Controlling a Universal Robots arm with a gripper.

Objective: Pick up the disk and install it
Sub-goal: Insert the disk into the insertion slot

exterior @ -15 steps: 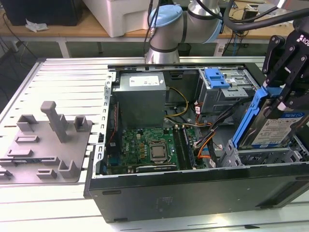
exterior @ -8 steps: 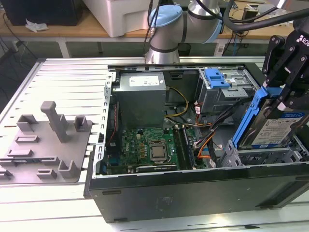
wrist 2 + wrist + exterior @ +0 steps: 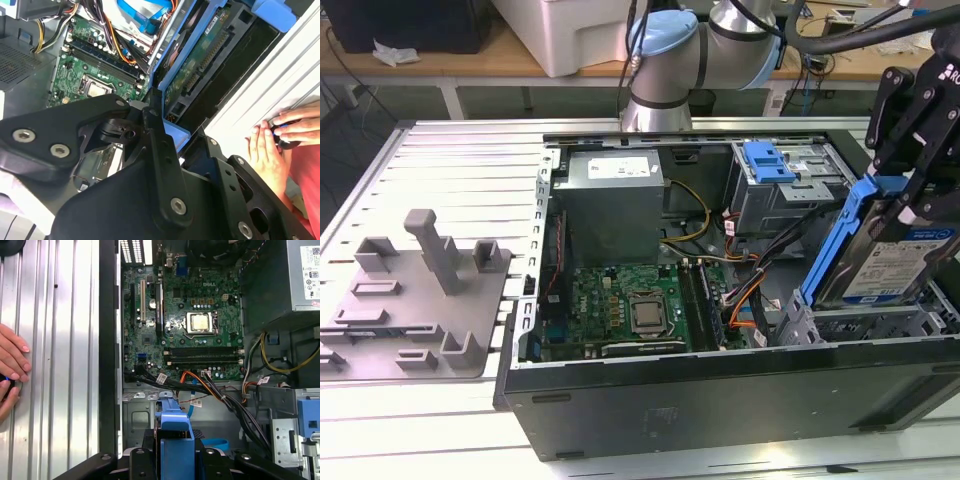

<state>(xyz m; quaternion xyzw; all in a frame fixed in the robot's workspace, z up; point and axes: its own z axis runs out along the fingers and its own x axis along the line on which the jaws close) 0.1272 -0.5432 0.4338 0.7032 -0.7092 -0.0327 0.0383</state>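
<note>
I am reading the gripper (image 3: 912,190) as clamped on the disk (image 3: 892,262), its jaws closing on the blue bracket (image 3: 175,440); the disk is hanging tilted, label side facing the exterior view, over the open computer case (image 3: 720,400) at the exterior view's right, just above a grey metal bay (image 3: 860,325); whether it is touching that bay I cannot tell; the motherboard (image 3: 630,305) is lying flat inside the case, the power supply box (image 3: 610,195) beyond it, the drive cage (image 3: 775,190) beside that; a person's hand (image 3: 11,357) is resting on the ribbed table (image 3: 450,150) beside the case.
</note>
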